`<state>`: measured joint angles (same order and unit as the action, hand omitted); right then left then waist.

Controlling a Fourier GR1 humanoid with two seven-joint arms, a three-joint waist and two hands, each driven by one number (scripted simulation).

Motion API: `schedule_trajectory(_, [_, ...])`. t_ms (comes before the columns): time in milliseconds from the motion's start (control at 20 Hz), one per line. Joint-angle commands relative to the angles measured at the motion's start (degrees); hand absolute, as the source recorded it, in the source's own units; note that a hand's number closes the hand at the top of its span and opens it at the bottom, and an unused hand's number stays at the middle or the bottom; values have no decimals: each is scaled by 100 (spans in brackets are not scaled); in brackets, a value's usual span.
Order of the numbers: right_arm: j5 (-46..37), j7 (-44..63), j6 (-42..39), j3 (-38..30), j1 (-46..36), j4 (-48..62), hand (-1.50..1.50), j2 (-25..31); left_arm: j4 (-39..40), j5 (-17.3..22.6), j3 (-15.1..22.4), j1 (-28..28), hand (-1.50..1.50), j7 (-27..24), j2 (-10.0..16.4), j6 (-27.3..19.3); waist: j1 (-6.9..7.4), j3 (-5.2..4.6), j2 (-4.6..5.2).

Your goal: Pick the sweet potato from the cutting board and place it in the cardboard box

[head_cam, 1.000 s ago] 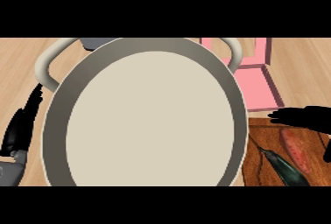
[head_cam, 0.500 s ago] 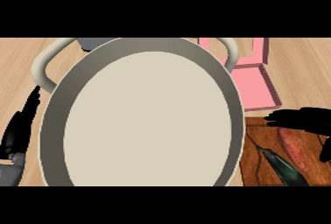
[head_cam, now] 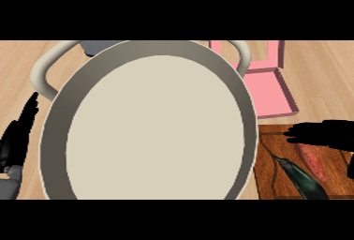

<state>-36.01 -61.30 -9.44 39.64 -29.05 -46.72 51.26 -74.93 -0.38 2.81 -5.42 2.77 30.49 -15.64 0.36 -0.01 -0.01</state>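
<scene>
— What is on the far left?

— The left hand (head_cam: 19,136). It is open, fingers straight and pointing up, by the edge of the wooden counter (head_cam: 325,61).

— And next to it?

— A pale curved handle (head_cam: 43,70) and a small grey thing (head_cam: 100,47). A huge round pan with that handle fills the middle.

— What peeks out on its right?

— The pink cardboard box (head_cam: 273,89), up top and lying open. The pan hides its left part.

— Where is the sweet potato?

— Lower right, on the cutting board (head_cam: 269,164). A dark eggplant (head_cam: 304,180) lies there, and the reddish sweet potato (head_cam: 317,164) is just beside it.

— Is the right hand holding it?

— No. The right hand (head_cam: 328,133) hangs over its top end, fingers stretched out to the left, holding nothing.
</scene>
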Motion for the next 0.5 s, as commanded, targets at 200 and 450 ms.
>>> schedule_trajectory(200, [-481,-143,-284,8,185,85,-150,-391,34,-164,-137,-61,0,30,-153,147,3,2,8])
schedule_trajectory(450, [-352,-55,759,-399,508,215,150,-865,-283,-234,-186,194,0,33,-196,119,-1,6,-9])
